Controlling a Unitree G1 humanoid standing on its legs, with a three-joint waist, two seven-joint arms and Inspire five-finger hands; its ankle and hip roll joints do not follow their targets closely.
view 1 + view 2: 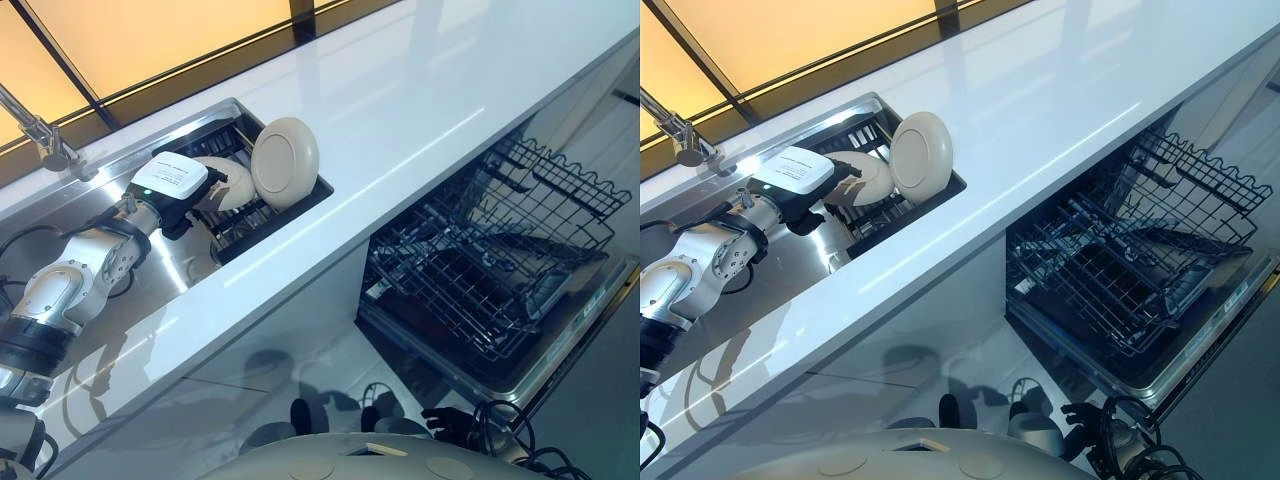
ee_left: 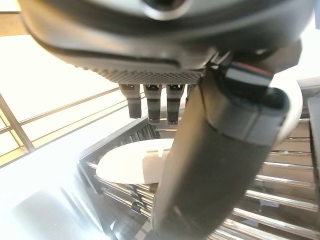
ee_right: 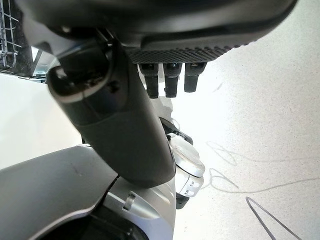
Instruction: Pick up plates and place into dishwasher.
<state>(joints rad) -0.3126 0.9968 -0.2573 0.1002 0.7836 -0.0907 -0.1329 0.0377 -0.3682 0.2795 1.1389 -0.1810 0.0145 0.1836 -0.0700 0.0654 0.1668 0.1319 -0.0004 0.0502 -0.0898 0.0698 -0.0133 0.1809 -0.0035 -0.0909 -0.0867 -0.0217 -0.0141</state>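
Two cream plates sit in a dark dish rack [image 1: 262, 222] inside the sink. One plate [image 1: 285, 162] stands upright on edge. The other plate [image 1: 230, 186] leans low beside it, toward the sink's left. My left hand [image 1: 203, 196] reaches into the rack against the low plate. In the left wrist view its fingers [image 2: 155, 104] are straight above that plate [image 2: 132, 167] and the thumb [image 2: 215, 165] is not curled round it. My right hand [image 1: 450, 418] hangs low below the counter, near the floor, with straight fingers [image 3: 172, 80] and nothing in it.
The dishwasher stands open under the counter at the right, its lower wire rack [image 1: 470, 280] pulled out and an upper rack [image 1: 565, 185] behind it. A white countertop [image 1: 420, 100] runs between sink and dishwasher. A faucet [image 1: 42, 136] stands at the sink's far left.
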